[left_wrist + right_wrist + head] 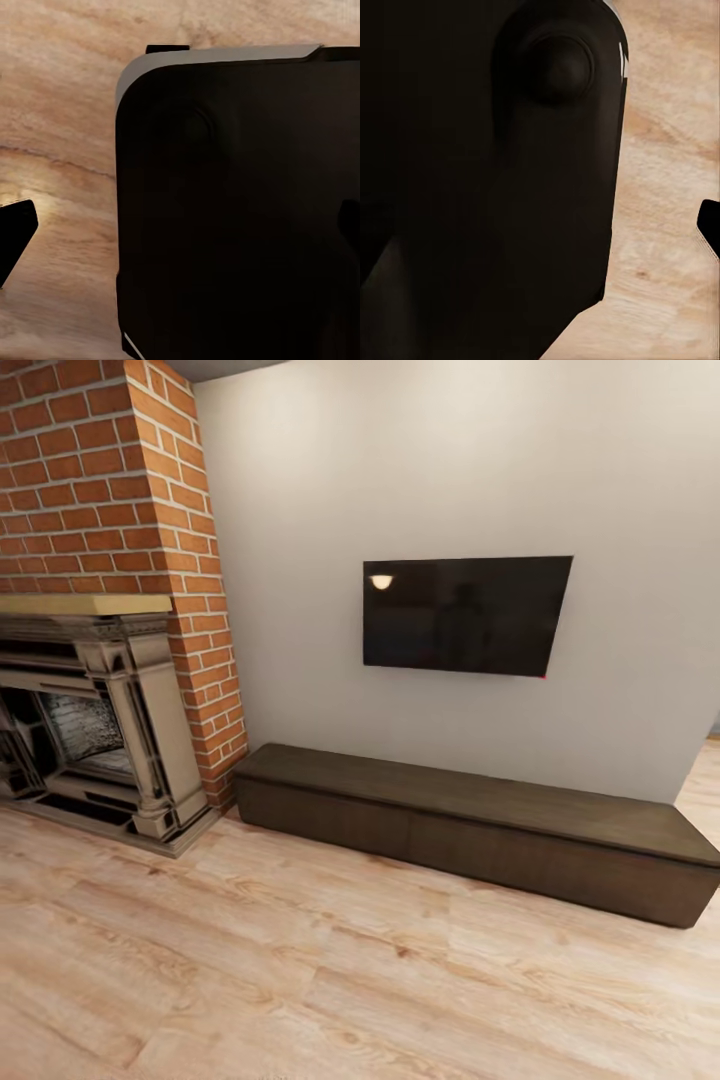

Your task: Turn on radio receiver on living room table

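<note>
The radio receiver and the glossy grey table are out of view. I face a wall of the room over light wood floor (300, 980). In the left wrist view my left gripper (180, 240) hangs over the floor with a dark fingertip (15, 240) at one edge and the other faint at the opposite edge, so it is open with nothing held. In the right wrist view my right gripper (540, 240) has one fingertip (710, 225) at the picture's edge and is open and empty too. A black part of my own body (240, 210) lies behind both.
A long dark brown wooden bench (480, 825) runs along the pale wall under a black wall screen (465, 615). At the left stand a red brick chimney (110, 480) and a grey stone fireplace (100, 730). Wood floor stretches in front.
</note>
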Robot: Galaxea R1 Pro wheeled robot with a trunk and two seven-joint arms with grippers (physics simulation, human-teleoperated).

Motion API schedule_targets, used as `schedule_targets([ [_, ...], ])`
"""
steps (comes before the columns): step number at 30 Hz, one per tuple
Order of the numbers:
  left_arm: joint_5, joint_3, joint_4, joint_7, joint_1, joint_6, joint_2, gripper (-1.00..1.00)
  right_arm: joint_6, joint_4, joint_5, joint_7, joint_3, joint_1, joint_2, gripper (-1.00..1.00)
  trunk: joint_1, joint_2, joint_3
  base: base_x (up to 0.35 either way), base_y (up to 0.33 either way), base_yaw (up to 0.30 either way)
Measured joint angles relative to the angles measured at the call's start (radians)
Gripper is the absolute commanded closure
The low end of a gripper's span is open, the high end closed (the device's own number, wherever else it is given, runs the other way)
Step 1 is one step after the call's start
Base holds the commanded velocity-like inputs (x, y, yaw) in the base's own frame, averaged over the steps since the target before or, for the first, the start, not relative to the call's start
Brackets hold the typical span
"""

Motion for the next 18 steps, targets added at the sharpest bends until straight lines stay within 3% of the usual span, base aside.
schedule_targets([
  [18,0.000,0.000,0.000,0.000,0.000,-0.001,0.000,-1.00,-0.001,0.000,0.000,0.000,0.000,0.000,0.000,-1.00,0.000,0.000,0.000,0.000,0.000,0.271],
])
